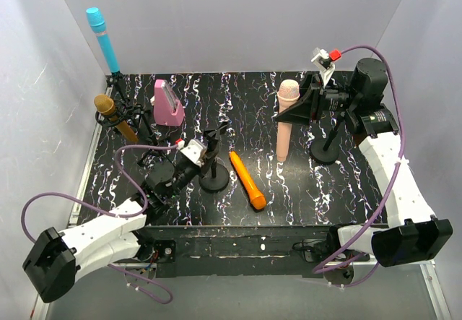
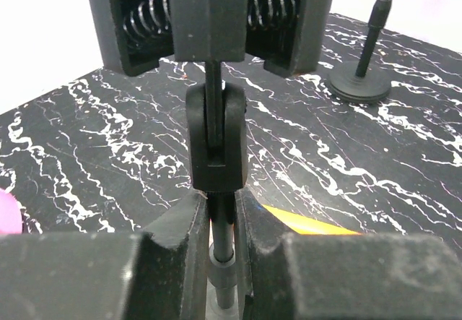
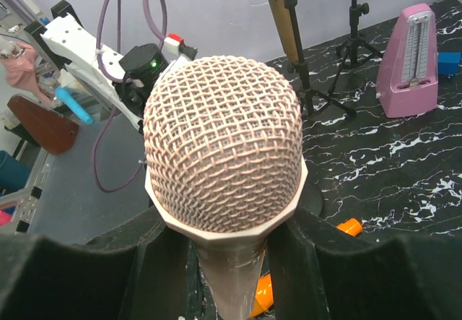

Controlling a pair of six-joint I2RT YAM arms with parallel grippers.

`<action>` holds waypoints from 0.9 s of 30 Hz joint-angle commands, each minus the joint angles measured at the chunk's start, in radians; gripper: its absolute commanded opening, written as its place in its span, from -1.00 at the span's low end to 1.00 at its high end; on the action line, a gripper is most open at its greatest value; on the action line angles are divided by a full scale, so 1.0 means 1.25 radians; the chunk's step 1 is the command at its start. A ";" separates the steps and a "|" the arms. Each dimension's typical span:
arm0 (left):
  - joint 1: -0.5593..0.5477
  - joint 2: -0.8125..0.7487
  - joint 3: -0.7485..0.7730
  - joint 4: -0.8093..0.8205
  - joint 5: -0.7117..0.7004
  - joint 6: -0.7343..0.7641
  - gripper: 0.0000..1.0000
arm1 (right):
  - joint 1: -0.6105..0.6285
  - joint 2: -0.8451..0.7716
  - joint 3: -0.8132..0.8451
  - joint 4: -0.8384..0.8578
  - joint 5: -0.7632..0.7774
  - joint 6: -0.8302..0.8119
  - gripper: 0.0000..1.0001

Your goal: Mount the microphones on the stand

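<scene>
The peach-pink microphone (image 1: 285,128) stands upright in my right gripper (image 1: 291,113), which is shut on its neck just below the mesh head (image 3: 224,146). The orange microphone (image 1: 247,181) lies flat on the table between the two arms. My left gripper (image 1: 208,151) is shut on the thin rod (image 2: 221,226) of a short black stand with a round base (image 1: 214,183); its empty spring clip (image 2: 216,16) sits above the fingers. The cyan-blue microphone (image 1: 102,38) and the gold microphone (image 1: 115,118) sit in stands at the far left.
A pink wedge-shaped block (image 1: 167,103) stands at the back left. Another black stand with a round base (image 1: 326,151) is beside the right arm, also in the left wrist view (image 2: 359,87). White walls close in the black marbled table (image 1: 245,96).
</scene>
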 commanded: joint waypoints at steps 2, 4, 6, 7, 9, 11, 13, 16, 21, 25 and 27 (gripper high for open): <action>0.119 -0.018 0.009 -0.024 0.259 -0.006 -1.00 | 0.001 -0.027 0.013 -0.013 -0.030 -0.025 -0.97; 0.171 -0.005 0.024 -0.027 0.359 -0.026 -1.00 | 0.001 -0.027 0.017 -0.023 -0.034 -0.031 -0.97; 0.220 0.023 0.043 -0.026 0.459 -0.047 -1.00 | 0.003 -0.028 0.023 -0.034 -0.038 -0.041 -0.97; 0.242 0.039 0.054 -0.022 0.497 -0.057 -1.00 | 0.003 -0.029 0.024 -0.037 -0.040 -0.045 -0.97; 0.271 0.077 0.076 -0.012 0.566 -0.062 -1.00 | 0.004 -0.031 0.023 -0.039 -0.046 -0.045 -0.97; 0.288 0.119 0.101 0.003 0.634 -0.095 -1.00 | 0.001 -0.034 0.020 -0.039 -0.050 -0.047 -0.97; 0.290 0.164 0.126 0.015 0.671 -0.105 -1.00 | 0.003 -0.036 0.017 -0.039 -0.052 -0.050 -0.97; 0.291 0.217 0.153 0.050 0.704 -0.127 -1.00 | 0.003 -0.038 0.019 -0.041 -0.055 -0.055 -0.97; 0.291 0.260 0.165 0.103 0.741 -0.160 -1.00 | 0.001 -0.034 0.029 -0.071 -0.063 -0.080 -0.97; 0.291 0.265 0.164 0.097 0.753 -0.155 -1.00 | 0.003 -0.028 0.038 -0.093 -0.073 -0.107 -0.97; 0.291 0.266 0.159 0.095 0.768 -0.157 -1.00 | 0.003 -0.025 0.041 -0.095 -0.078 -0.118 -0.97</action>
